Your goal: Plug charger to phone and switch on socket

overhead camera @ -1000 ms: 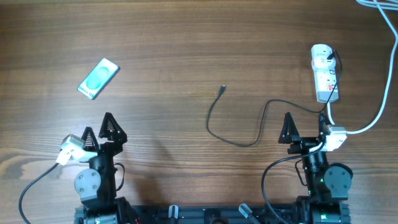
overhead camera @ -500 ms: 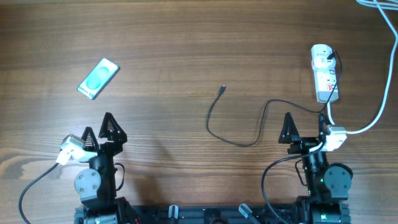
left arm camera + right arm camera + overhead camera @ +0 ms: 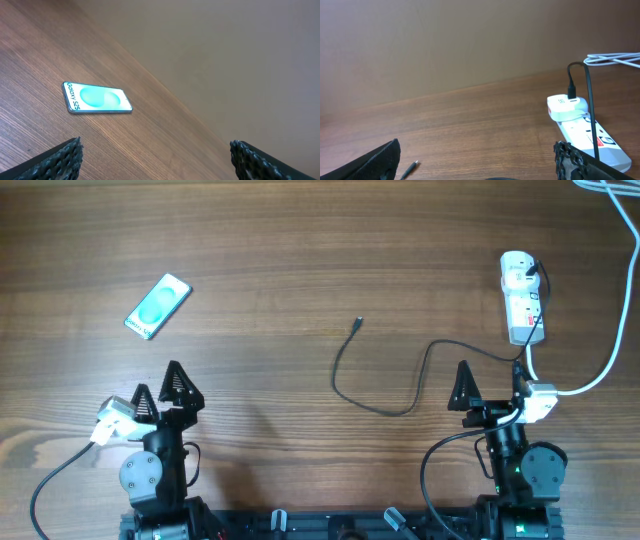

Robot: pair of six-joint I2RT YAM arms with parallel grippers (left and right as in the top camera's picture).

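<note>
Wooden table (image 3: 300, 240): brown top, grain running left to right. Plain beige-brown wall (image 3: 445, 40) beyond table's far edge. Thick white cable (image 3: 590, 383) enters at far right corner, follows right edge, curves back inward toward near edge.

cyan phone (image 3: 158, 306) lies flat far left; black charger (image 3: 336, 375) snakes mid-table; white socket (image 3: 521, 305) far right.

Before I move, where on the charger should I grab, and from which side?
Grip the charger just behind its plug tip, coming straight down with jaws across the cord. The tip lies flat and free on the table, cord trailing toward the robot; a short hold should keep it steerable.
</note>
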